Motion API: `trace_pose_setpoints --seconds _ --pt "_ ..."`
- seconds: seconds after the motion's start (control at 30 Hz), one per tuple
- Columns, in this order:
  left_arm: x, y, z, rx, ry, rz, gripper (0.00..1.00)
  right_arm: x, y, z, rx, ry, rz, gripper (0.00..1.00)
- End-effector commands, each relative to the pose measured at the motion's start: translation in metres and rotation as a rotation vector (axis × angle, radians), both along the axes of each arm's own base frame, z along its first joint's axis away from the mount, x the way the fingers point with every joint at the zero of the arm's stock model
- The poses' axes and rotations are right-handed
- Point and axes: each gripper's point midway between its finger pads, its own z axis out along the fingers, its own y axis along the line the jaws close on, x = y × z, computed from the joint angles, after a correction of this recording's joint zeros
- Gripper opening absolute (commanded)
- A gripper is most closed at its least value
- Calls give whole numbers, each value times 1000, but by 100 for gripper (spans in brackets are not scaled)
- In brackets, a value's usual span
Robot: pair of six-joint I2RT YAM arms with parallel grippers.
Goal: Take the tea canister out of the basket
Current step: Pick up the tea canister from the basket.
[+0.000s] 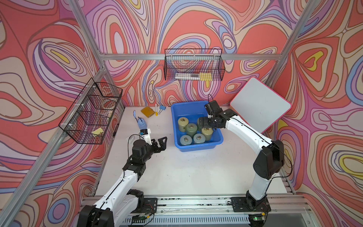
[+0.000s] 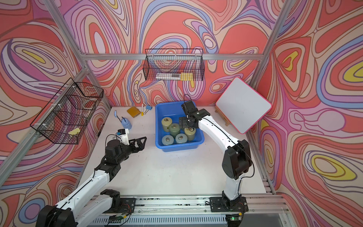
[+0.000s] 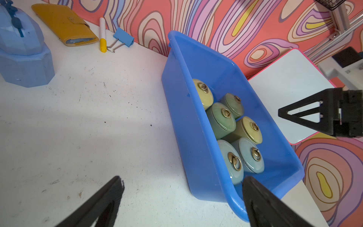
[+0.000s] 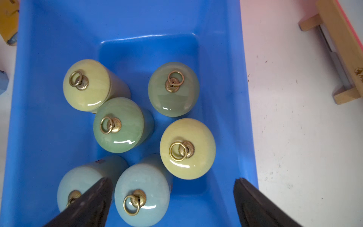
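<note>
**Both top views.** The basket [image 1: 198, 147] sits at centre frame on the table [image 1: 176, 173]. It holds six canisters [image 1: 191, 130], all upright with long axes vertical and ringed lids up, packed close together.

The right gripper [image 1: 208, 125] hangs over the basket's right half, pointing down, its fingers spread wide and holding nothing. A yellow canister [image 1: 207, 134] lies directly beneath it. In the right wrist view, that canister [image 4: 187, 148] and a pale blue one [image 4: 141, 193] both fall within the gap between the fingers.

The left gripper [image 1: 164, 144], also spread and empty, is left of the basket, outside its wall and aimed toward it.

The right arm is judged the nearer, and the move it faces is a plain descent.

**Obstructions.** Neighbouring canisters crowd the yellow one on its left and the basket wall stands close on its right, so finger room looks tight.

The whiteboard [image 1: 259, 106] leans at the right. A wallet [image 1: 147, 112], a marker [image 1: 156, 110] and a clip [image 1: 162, 108] lie to the basket's upper left, clear of the path.
</note>
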Motion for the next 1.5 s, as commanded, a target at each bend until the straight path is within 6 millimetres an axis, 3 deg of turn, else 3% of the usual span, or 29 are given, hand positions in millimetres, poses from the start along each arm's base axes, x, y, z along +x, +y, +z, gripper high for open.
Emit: trace_pose_setpoints --seconds 0.0,0.47,0.8,1.47 --pt "1 -5 11 -1 -37 -23 99 3 -2 -12 -33 31 -38 98" --pt "1 -4 8 -3 -26 -19 99 19 -6 -54 -99 115 -158 98" --pt "1 -4 9 -11 -23 -19 99 20 -17 -71 -116 142 -218 98" --pt "2 -5 7 -13 -17 -18 99 34 -14 -102 -77 174 -229 97"
